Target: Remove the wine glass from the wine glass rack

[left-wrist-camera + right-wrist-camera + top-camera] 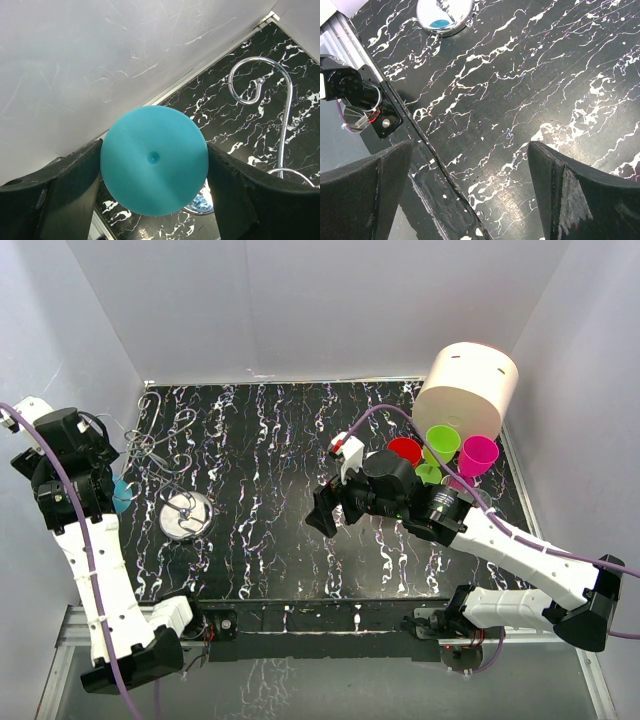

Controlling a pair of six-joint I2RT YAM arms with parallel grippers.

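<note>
A teal wine glass (pixel 154 160) shows its round foot end-on in the left wrist view, squeezed between my left gripper's (pixel 154 200) two black fingers. In the top view the glass (pixel 122 495) (pixel 115 490) sits in the left gripper at the table's left edge, beside the wine glass rack. The rack's thin silver wire loops (pixel 160 440) stand at the back left, with its shiny round base disc (pixel 186 515) in front. One wire loop (pixel 260 85) also shows in the left wrist view. My right gripper (pixel 325 512) is open and empty over the middle of the table (pixel 520 75).
A large cream cylinder (pixel 467 388) lies at the back right. Red (pixel 405 451), green (pixel 442 442) and pink (pixel 478 455) cups cluster beside it, behind the right arm. White walls enclose the table on three sides. The rack's base disc (pixel 445 12) appears in the right wrist view.
</note>
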